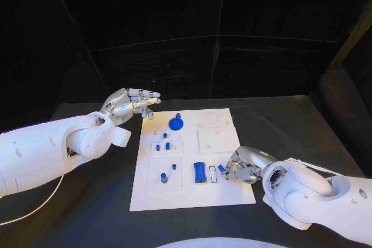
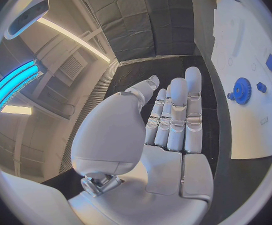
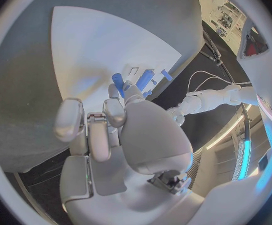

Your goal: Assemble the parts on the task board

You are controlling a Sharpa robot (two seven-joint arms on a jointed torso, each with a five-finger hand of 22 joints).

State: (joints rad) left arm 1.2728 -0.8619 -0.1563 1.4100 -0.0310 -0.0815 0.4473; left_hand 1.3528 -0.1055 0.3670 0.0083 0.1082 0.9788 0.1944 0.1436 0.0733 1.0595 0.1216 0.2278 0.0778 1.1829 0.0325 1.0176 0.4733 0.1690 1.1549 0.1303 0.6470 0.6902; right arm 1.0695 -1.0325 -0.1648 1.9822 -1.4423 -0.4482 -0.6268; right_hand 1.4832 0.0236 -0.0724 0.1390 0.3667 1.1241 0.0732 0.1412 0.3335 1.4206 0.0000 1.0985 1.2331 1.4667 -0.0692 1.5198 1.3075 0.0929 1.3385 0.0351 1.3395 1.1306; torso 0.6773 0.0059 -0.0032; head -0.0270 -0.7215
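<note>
Left hand (image 1: pixel 131 104) hovers fingers apart, empty, past the task board's (image 1: pixel 224 197) far-left corner | right hand (image 1: pixel 242 170) pinches a small blue part (image 1: pixel 221 168) at the board's near-right | blue gear (image 1: pixel 176 123) stands far-centre

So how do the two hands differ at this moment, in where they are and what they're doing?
The left hand hovers off the task board, beyond its far left corner, fingers extended and empty. The right hand is down at the board's right edge, fingers curled by a small blue part; whether it grips it is unclear. Both are silver, on white arms.
</note>
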